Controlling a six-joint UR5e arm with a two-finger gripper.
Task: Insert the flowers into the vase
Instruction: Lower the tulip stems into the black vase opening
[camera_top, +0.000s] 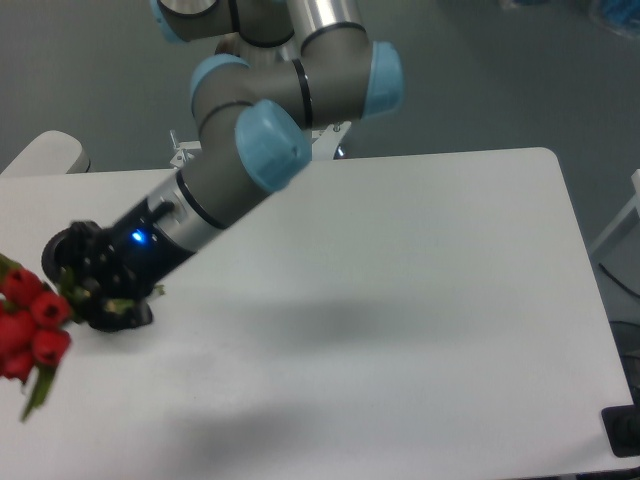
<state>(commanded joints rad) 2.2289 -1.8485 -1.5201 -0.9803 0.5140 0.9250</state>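
The flowers (30, 325), a bunch of red tulip buds with green leaves, hang at the table's left edge, with one leaf pointing down. My black gripper (98, 298) reaches down-left from the grey and blue arm. It seems shut on the green stems, which show between the fingers. The buds stick out to its left. A dark rounded shape (125, 318) sits on the table under the gripper's tip. I cannot tell whether it is the black vase or part of the gripper. No vase shows apart from that.
The white table (400, 300) spans the view, with its right edge near the far right. The arm's base and elbow (290, 90) stand at the back centre. A white rounded object (45, 155) lies past the table's back left corner.
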